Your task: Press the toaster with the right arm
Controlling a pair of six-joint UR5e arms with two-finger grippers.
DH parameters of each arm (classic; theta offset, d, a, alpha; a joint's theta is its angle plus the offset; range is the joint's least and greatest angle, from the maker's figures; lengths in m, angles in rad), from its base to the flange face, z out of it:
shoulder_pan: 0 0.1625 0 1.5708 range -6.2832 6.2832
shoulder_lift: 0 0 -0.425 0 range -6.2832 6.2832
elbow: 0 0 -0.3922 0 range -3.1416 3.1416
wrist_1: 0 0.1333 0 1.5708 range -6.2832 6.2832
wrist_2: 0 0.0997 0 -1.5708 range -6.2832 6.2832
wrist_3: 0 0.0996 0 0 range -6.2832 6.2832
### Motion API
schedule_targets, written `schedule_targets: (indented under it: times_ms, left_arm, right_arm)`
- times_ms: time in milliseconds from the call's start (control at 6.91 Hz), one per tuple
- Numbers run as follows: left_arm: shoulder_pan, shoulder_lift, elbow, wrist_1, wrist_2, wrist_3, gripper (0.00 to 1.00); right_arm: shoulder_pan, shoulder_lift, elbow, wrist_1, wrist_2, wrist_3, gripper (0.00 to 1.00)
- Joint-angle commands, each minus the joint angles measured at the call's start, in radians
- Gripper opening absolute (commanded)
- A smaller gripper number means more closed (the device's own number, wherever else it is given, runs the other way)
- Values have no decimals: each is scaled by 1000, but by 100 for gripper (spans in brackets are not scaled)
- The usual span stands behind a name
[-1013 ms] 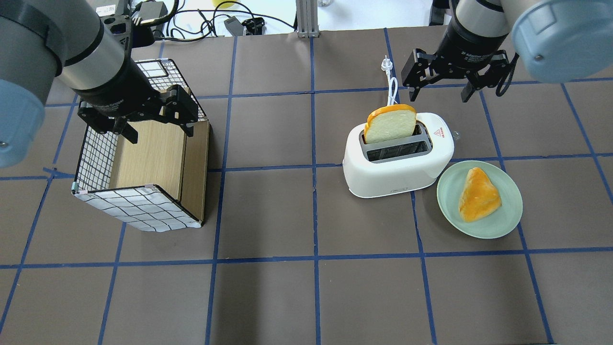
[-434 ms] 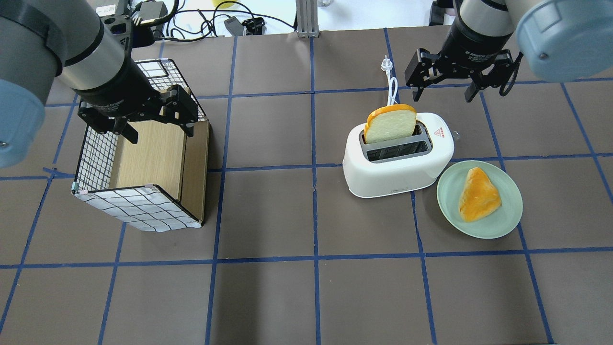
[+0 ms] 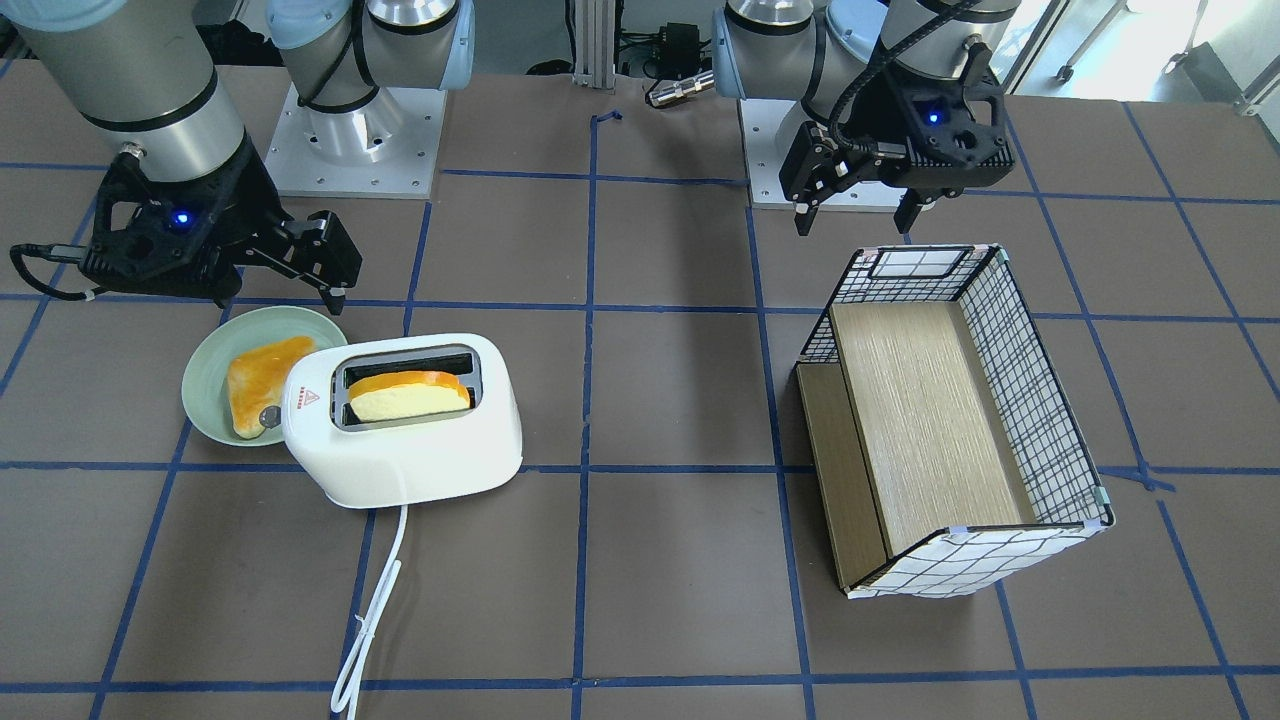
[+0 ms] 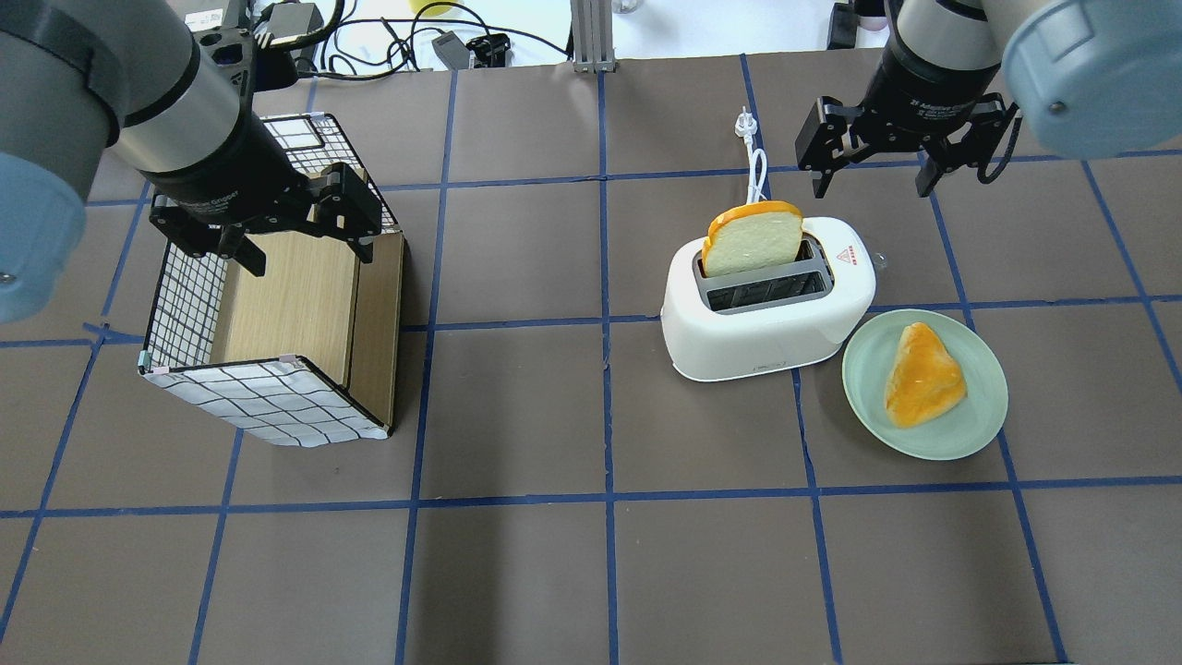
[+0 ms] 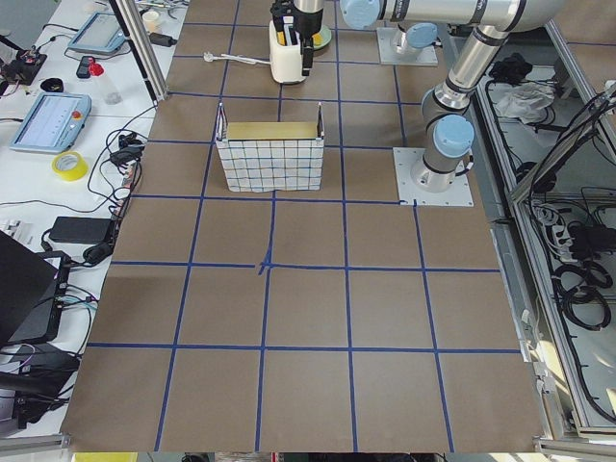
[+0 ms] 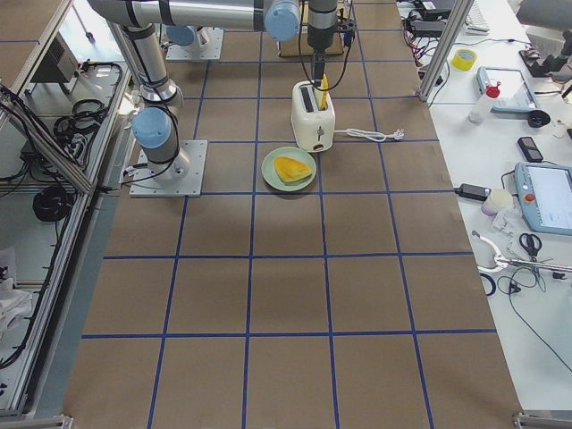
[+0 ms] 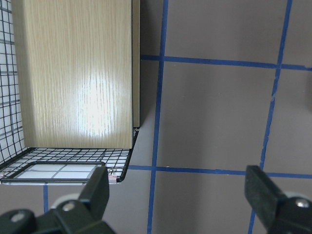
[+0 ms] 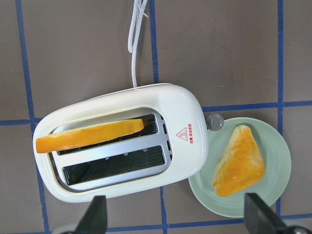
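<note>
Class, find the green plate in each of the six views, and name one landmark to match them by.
Front-facing: plate middle left.
Overhead: plate right of centre.
Exterior left: plate tiny, top edge.
Exterior right: plate upper middle.
Left wrist: not in view.
Right wrist: plate lower right.
Landmark: the toaster beside it.

- The right arm (image 4: 1062, 74) enters the overhead view from 1 o'clock, and its wrist slants toward 7 o'clock.
- The right gripper (image 4: 871, 185) hangs at 1 o'clock in that view. It points down with its jaws spread wide and nothing between them.
- The right fingers (image 8: 95, 214) show at 7 and 5 o'clock in the right wrist view, well apart.
- The left arm (image 4: 55, 92) enters the overhead view from 10 o'clock, and its wrist slants toward 4 o'clock.
- The left gripper (image 4: 309, 259) hangs at 9 o'clock, pointing down, jaws wide and empty.
- The left fingers (image 7: 100, 187) show at 7 and 5 o'clock in the left wrist view.
</note>
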Motion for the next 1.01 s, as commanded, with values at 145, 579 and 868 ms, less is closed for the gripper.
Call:
schedule_targets:
  times_ms: [145, 579, 868]
  left_arm:
    - [0, 0, -1, 0, 1, 0, 100]
    - [0, 0, 0, 0, 1, 0, 100]
    - [0, 0, -1, 0, -1, 0, 100]
  right_arm:
    - [0, -1, 0, -1, 6, 0, 100]
    - [-3, -2, -1, 33, 6, 2, 100]
    - [-3, -1, 0, 31, 6, 4, 100]
